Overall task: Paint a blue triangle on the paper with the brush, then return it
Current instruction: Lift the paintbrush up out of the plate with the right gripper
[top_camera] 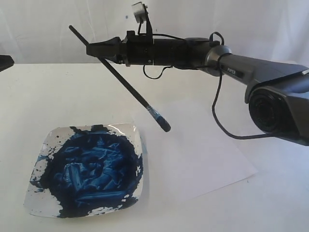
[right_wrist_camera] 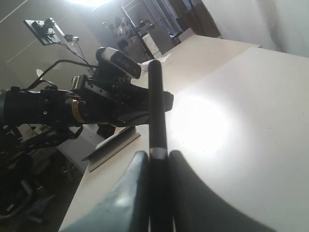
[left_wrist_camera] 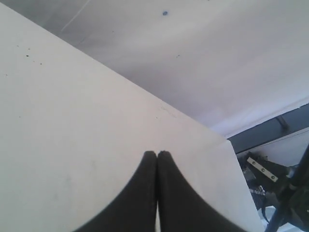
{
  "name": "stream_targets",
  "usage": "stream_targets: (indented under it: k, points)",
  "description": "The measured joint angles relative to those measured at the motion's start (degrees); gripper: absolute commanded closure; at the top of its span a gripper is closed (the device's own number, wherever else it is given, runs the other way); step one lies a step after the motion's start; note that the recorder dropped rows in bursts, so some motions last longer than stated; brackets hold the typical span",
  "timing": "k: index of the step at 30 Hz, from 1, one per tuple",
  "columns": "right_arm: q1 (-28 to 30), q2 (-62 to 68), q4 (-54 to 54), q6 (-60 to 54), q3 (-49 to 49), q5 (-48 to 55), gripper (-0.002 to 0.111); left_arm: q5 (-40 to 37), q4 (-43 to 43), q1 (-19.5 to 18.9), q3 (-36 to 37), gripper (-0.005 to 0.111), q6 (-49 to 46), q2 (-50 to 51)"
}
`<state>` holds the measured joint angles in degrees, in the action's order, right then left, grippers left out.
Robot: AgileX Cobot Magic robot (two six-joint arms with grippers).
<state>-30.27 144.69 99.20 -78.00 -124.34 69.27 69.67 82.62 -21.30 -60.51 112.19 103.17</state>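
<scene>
The white table (top_camera: 38,96) carries everything, and your right arm (top_camera: 241,67) reaches in from the right and across the middle, level and well above the surface. The paper (top_camera: 203,154) lies beneath it, just beside the square plate (top_camera: 50,140) that is thick with blue paint. You can see no stroke on the sheet, so the blue triangle is not begun. By the look of it you are on the step between picking up the brush and loading it. The brush (top_camera: 130,89) hangs on a slant, handle high toward the back and working end low. Your right gripper (top_camera: 95,50) is clamped on the black handle in its upper half, and the right wrist view shows the shaft pinched squarely between the two fingers. Your left gripper (left_wrist_camera: 157,155) has its fingers pressed together on nothing and sits out of the way over bare table. The dark bristle tip (top_camera: 165,126) appears to be over the paper's edge nearest the plate, but how far above the sheet it is you cannot tell from here. Next, you probably need to carry the tip over to the plate to load it with blue paint. Lower it gently until the bristles just touch the paint, keeping the slant, and load them before you draw the first side.
</scene>
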Motion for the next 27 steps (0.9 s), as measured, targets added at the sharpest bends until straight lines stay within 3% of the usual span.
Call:
stream_targets:
  k: [12,18,27]
  points:
    - [0.97,-5.09,0.0,-6.19,0.0,0.09,0.108,0.12,1.32,10.06,0.0,0.107,-2.37,0.0]
    - [1.35,-10.58,-0.52,-8.1,0.0,0.09,0.108,0.12,1.32,10.63,0.0,0.107,-2.6,0.0]
    - [1.35,-18.58,-11.12,-5.11,0.0,0.22,0.108,0.12,1.32,10.63,0.0,0.107,-2.6,0.0]
